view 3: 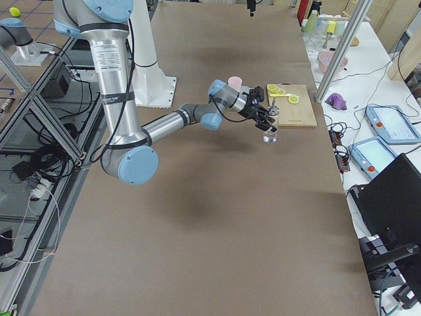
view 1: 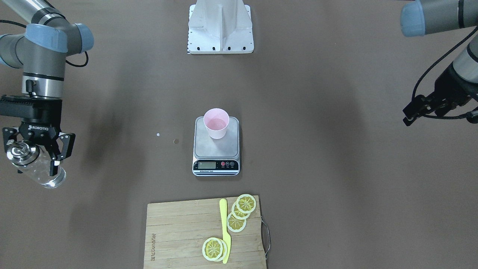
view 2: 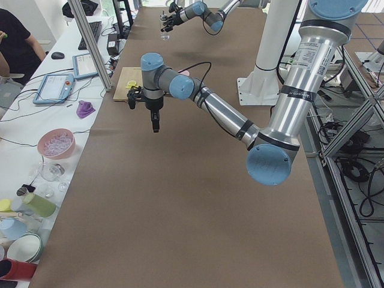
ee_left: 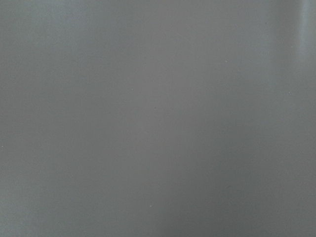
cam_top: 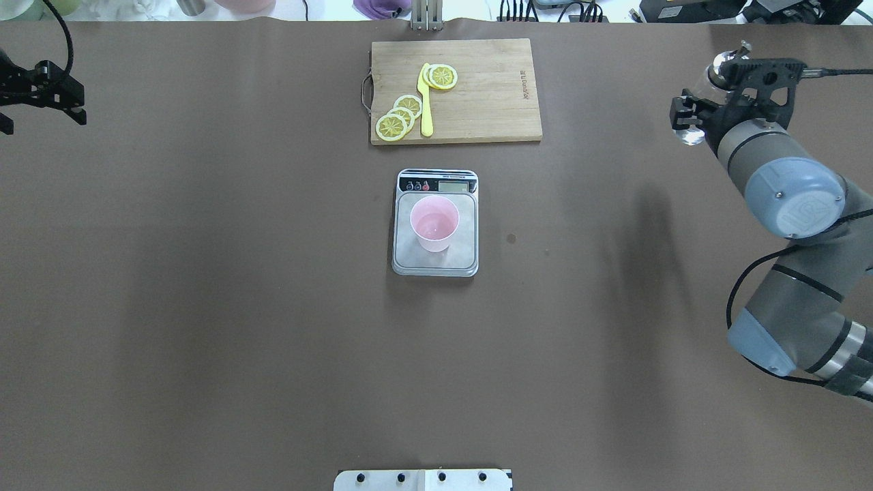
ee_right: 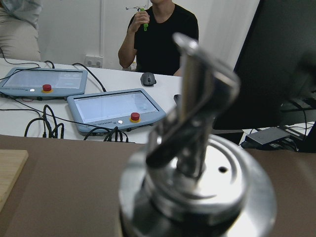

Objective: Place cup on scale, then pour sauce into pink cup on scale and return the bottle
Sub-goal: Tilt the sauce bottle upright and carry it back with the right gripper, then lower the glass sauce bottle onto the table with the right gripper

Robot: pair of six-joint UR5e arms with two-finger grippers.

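The pale pink cup [view 1: 216,123] stands upright on the far half of the grey scale [view 1: 216,151] at the table's middle, and clear liquid shows in its bottom. It also shows in the overhead view [cam_top: 434,223] on the scale [cam_top: 436,262]. My right gripper [view 1: 35,166] is shut on the clear glass bottle [view 1: 46,177], held tilted above the table far off to the scale's side. Its silver spout cap [ee_right: 197,182] fills the right wrist view. My left gripper [cam_top: 41,102] is open and empty at the opposite table edge.
A wooden cutting board [view 1: 179,231] with lemon slices [view 1: 245,203] and a yellow knife [view 1: 224,229] lies in front of the scale, on the operators' side. The robot's white base [view 1: 220,26] stands on the far side. Operators' desks with tablets [ee_right: 116,108] line the table's end.
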